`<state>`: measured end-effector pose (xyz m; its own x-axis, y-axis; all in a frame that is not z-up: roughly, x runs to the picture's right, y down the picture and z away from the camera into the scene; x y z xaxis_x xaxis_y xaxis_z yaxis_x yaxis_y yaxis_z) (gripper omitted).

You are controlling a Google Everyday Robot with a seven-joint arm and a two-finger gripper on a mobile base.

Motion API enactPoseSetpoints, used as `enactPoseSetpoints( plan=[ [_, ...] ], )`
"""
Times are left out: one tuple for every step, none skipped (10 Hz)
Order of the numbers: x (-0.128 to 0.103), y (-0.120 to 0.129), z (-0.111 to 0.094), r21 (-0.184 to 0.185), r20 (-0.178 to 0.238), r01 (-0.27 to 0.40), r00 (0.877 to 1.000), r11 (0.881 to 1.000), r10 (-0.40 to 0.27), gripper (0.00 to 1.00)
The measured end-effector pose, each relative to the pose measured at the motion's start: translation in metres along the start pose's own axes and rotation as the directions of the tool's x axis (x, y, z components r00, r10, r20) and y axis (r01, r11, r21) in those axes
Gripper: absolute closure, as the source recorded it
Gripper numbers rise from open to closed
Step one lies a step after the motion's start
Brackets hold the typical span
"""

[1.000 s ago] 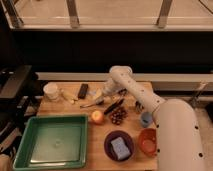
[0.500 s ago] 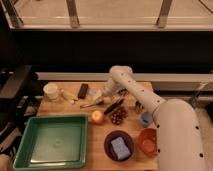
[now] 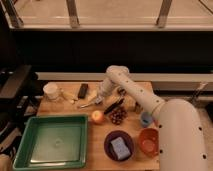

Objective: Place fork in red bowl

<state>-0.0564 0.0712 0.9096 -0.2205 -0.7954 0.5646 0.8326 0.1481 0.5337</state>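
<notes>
While your gripper (image 3: 102, 96) hangs low over the far part of the table (image 3: 56, 108), the fork (image 3: 89, 104) lies flat on the wood just beside it, on the side of the white cup (image 3: 50, 91). So you look to be at the grab step: the fork is not in the red bowl (image 3: 148, 141) yet. That bowl sits at the near edge, well apart from the fork, next to the purple bowl (image 3: 119, 145).

Next you need to get hold of the thin fork, lift it, and carry it past the fruit (image 3: 97, 116) and the black-handled tool (image 3: 114, 106) to the red bowl. Go easy, since a flat, thin fork is hard to pick up.

You cannot tell how wide the gripper is set, or if it has hold of anything. You also cannot tell if it touches the fork. The robot's white body may hide some of the red bowl's edge.
</notes>
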Motion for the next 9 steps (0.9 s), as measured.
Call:
enactPoseSetpoints(
  plan=[
    [-0.0009,-0.0158,0.0068,0.015,0.01,0.015,1.0,1.0,-0.016,0.58],
    [-0.0007,-0.0229,0.0105,0.021,0.016,0.021,1.0,1.0,-0.022,0.68],
    [-0.0014,-0.0246,0.0127,0.023,0.022,0.022,0.999,0.999,-0.023,0.78],
    [-0.0027,-0.0251,0.0136,0.028,0.03,0.03,0.999,0.999,-0.031,0.9],
    [-0.0048,-0.022,0.0132,0.028,0.036,0.033,0.999,0.999,-0.034,0.96],
    [-0.0052,-0.0182,0.0124,0.025,0.037,0.032,0.999,0.999,-0.033,1.0],
    [-0.006,-0.0167,0.0137,0.021,0.037,0.034,0.999,0.999,-0.035,1.0],
    [-0.0048,-0.0205,0.0118,0.016,0.032,0.044,0.998,0.999,-0.045,0.95],
    [-0.0041,-0.0216,0.0096,0.013,0.028,0.047,0.998,0.999,-0.047,0.88]
  ],
)
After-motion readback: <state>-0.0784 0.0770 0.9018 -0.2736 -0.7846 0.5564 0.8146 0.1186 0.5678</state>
